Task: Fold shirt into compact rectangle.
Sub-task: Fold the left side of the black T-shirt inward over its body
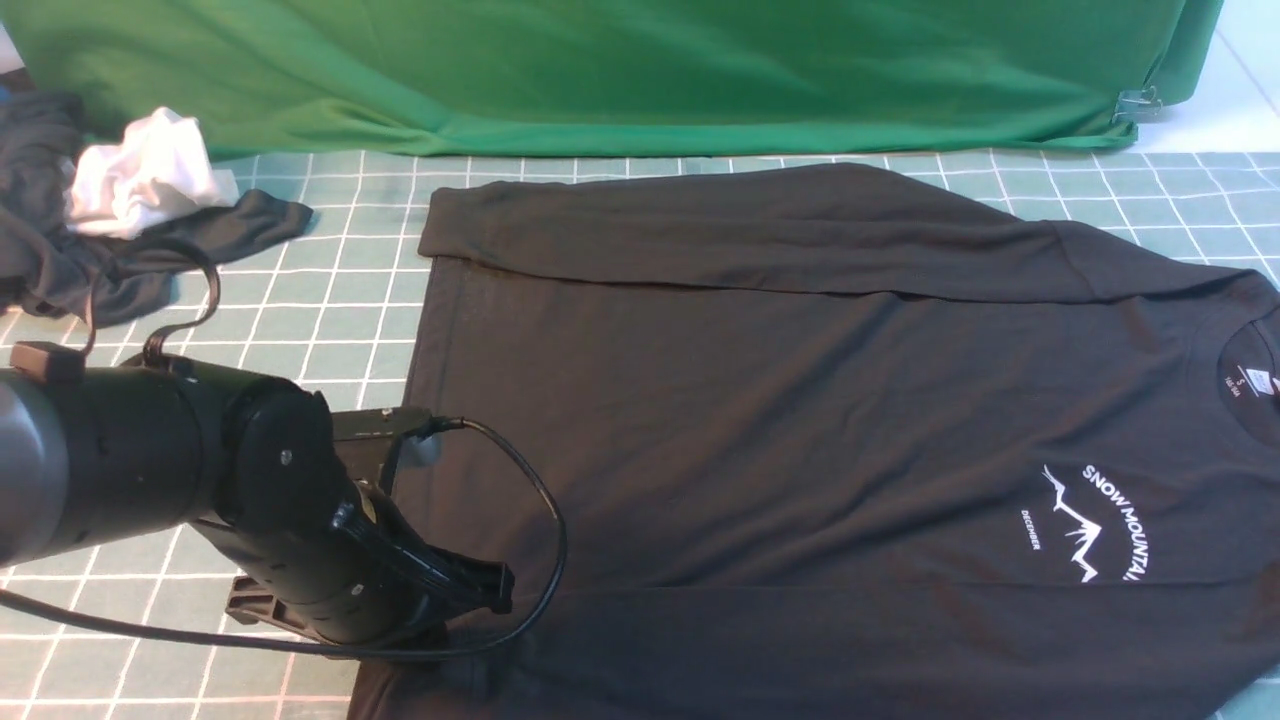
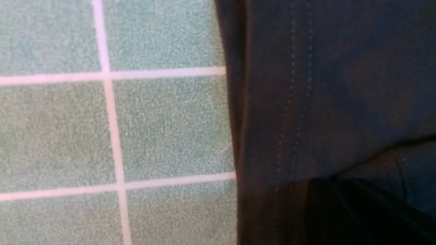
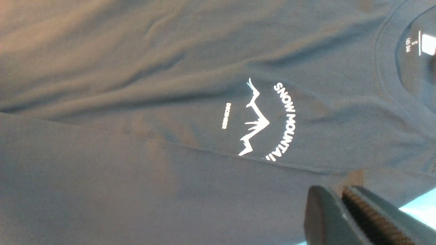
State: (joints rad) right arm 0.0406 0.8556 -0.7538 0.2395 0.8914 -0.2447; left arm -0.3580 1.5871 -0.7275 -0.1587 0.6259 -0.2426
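Nearest the robot, the left gripper, fingers together, sits at the near hem corner of the single black shirt; whether it pinches cloth cannot be told. Only the right wrist view shows the right gripper, its fingers seemingly pressed together near the chest print. The shirt lies flat on the checked mat, collar to the right. At the far left lie one grey garment and one white cloth.

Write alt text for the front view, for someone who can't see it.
A black long-sleeved shirt lies flat on a green checked mat, neck to the right, both sleeves folded in over the body, its white SNOW MOUNTAIN print showing. The robot's left gripper sits closed at the shirt's near hem corner. A dark grey garment and white cloth are bunched far left.
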